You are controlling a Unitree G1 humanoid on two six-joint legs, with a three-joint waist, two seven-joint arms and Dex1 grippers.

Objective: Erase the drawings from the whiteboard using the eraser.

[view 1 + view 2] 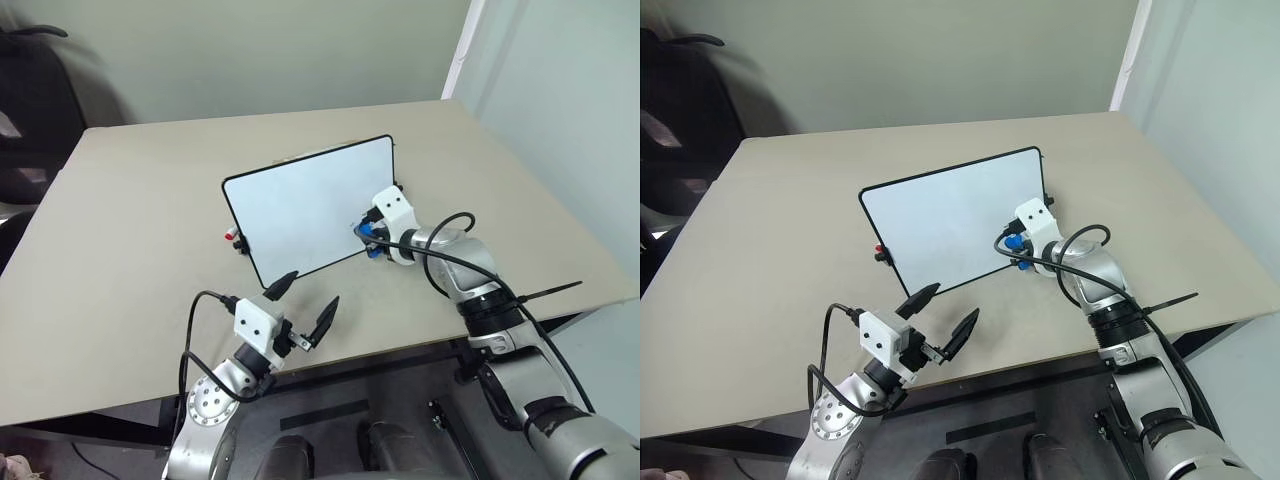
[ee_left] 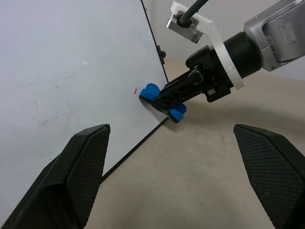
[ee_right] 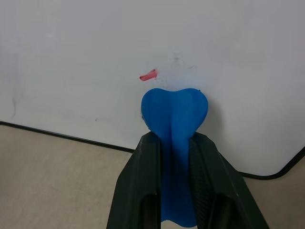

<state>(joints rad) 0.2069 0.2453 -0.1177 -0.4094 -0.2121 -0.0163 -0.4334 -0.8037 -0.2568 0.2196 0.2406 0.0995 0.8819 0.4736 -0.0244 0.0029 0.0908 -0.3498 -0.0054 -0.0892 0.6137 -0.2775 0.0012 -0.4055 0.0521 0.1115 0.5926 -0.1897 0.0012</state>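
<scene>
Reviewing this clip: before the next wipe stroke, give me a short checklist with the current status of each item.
1. Right tool shut on the blue eraser: ok.
2. Eraser against the whiteboard: ok, its end meets the face in the left wrist view.
3. Red drawing gone: not ok, a small smear remains just beside the eraser.
4. Left tool clear of the board: ok, open, apart from it.
5. Board upright on the table: ok.

One whiteboard (image 1: 305, 210) stands on one table (image 1: 130, 250). One blue eraser (image 3: 175, 119), one red ink mark (image 3: 148, 75), two grippers: left (image 1: 304, 301), right (image 2: 159, 98).
</scene>
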